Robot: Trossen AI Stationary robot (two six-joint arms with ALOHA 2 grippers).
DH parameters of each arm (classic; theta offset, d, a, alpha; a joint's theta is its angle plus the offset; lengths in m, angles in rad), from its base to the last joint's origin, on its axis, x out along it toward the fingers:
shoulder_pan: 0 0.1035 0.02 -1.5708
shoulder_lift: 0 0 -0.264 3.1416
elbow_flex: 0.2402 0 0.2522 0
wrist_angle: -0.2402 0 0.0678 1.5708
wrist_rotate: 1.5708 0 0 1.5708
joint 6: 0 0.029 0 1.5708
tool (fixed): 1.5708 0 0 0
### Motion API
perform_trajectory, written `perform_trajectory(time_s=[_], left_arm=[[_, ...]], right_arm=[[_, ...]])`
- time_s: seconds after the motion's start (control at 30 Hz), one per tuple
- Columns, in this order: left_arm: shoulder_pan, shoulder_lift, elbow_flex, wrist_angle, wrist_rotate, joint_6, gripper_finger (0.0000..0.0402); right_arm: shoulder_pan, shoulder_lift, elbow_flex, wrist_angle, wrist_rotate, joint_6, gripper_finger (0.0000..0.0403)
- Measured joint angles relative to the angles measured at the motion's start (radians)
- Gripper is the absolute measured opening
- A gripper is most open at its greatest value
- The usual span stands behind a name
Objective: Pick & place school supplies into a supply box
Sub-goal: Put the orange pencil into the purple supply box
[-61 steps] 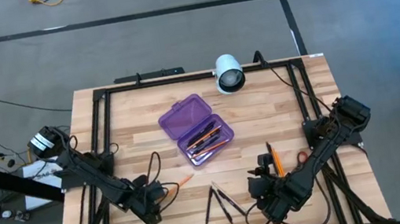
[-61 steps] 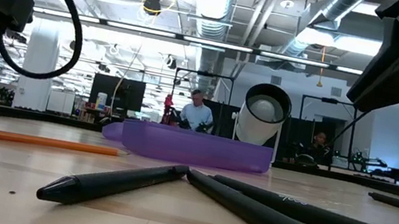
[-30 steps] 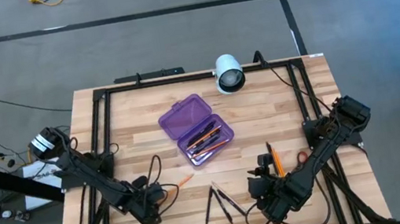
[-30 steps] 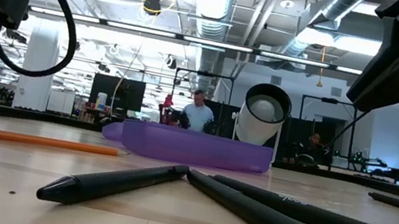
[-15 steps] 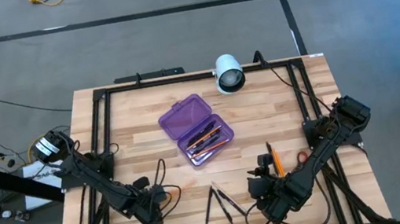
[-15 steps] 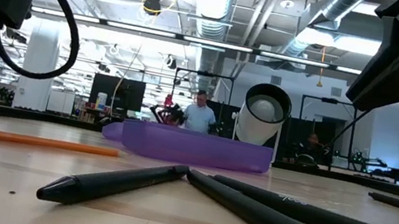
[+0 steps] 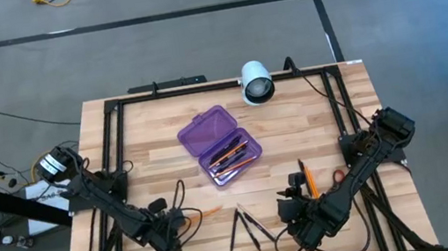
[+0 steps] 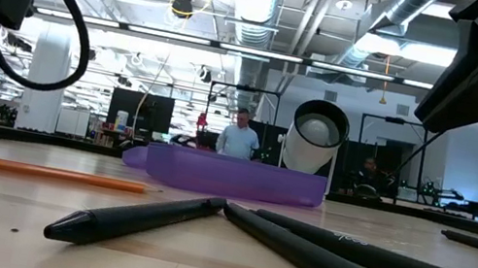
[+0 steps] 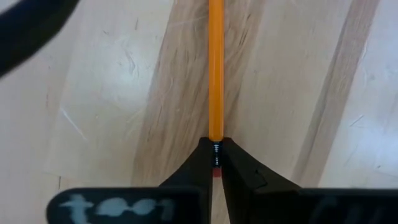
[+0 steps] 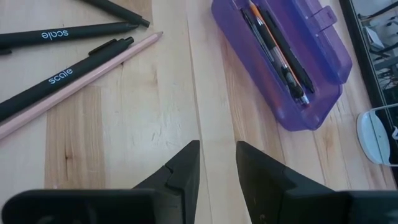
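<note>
An orange pencil [image 9: 216, 68] lies on the wooden table, seen in the high view as a short orange pencil [image 7: 208, 208] left of centre. My left gripper [image 9: 216, 163] stands over its eraser end, shut on it; in the high view my left gripper [image 7: 190, 217] is near the front left. The purple supply box [image 7: 220, 144] lies open mid-table with pens and pencils inside. My right gripper [image 10: 217, 168] hovers open, holding nothing, at the front right [image 7: 291, 203], facing the purple box [image 10: 280, 56]. My left gripper pinches the pencil's eraser end, at the metal ferrule [image 9: 216, 150], between its two fingertips [image 9: 202, 163]. The fingers come steeply from above. The shaft runs straight out ahead of them and lies level on the table [image 8: 35, 170].
Black pens [image 7: 244, 228] lie fanned at the front centre, with a pale pencil [image 10: 81, 84] beside them. Another pencil [image 7: 309, 180] and orange-handled scissors [image 7: 337, 177] lie right of centre. A white lamp [image 7: 257, 82] stands at the far edge. A black frame [image 7: 113, 124] borders the table.
My left arm has tipped a little more steeply down over the pencil. The pencil has shifted slightly toward the table's near edge, still lying flat.
</note>
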Motion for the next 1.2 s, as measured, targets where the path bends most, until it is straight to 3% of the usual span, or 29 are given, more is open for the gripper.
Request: perform_trajectory(time_s=[0.9, 1.2], left_arm=[[0.002, 0.004, 0.05, -0.01, -0.137, 0.002, 0.0], [0.012, 0.002, 0.134, -0.017, -0.196, 0.06, 0.0]], right_arm=[[0.0, 0.0, 0.0, 0.0, 0.0, -0.001, 0.01], [0.0, 0.0, 0.0, 0.0, 0.0, -0.001, 0.01]])
